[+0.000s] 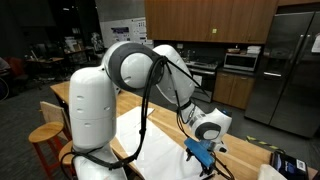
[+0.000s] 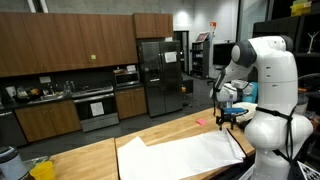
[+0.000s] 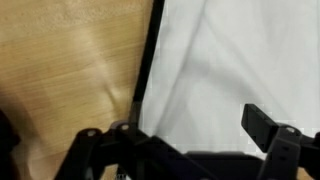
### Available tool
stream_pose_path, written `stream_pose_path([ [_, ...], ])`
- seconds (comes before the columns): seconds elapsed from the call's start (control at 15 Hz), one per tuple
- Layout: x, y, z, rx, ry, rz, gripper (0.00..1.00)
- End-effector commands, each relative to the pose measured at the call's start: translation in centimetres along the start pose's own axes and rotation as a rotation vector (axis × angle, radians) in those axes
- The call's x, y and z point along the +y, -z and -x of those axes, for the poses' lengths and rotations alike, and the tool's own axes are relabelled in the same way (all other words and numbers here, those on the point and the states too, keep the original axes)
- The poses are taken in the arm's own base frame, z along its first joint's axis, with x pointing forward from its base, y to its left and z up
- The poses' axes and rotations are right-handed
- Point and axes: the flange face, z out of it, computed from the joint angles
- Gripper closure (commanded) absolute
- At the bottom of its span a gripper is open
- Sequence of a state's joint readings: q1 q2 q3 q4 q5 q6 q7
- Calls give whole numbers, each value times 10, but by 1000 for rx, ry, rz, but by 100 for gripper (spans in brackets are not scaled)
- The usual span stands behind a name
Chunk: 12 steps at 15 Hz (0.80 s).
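White cloth point(image 2: 185, 153) lies spread flat on the wooden surface point(image 2: 85, 162), close beside the big white robot. The fingers point(image 3: 264, 124) hang just above the place where the cloth's edge meets the wood, and they are wide apart with nothing between them. Far behind stand brown kitchen cupboards point(image 2: 60, 45) and a tall grey fridge point(image 2: 160, 75).

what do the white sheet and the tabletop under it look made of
The white flat sheet looks like matte cloth: soft folds and creases show, though thin paper is possible. The light brown tabletop looks like smooth wood with a slight sheen: faint grain streaks show.
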State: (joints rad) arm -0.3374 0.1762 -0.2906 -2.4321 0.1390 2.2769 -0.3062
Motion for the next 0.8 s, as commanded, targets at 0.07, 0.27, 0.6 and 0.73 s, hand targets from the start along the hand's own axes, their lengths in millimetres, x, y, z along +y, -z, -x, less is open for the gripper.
stream_pose_path([
  [0.07, 7, -13, -5, 7, -50, 29, 0],
  [0.27, 13, -23, -9, 20, -96, 59, 0],
  [0.6, 25, -41, -11, 17, -175, 90, 27],
  [0.73, 29, -48, -11, 10, -198, 92, 38],
])
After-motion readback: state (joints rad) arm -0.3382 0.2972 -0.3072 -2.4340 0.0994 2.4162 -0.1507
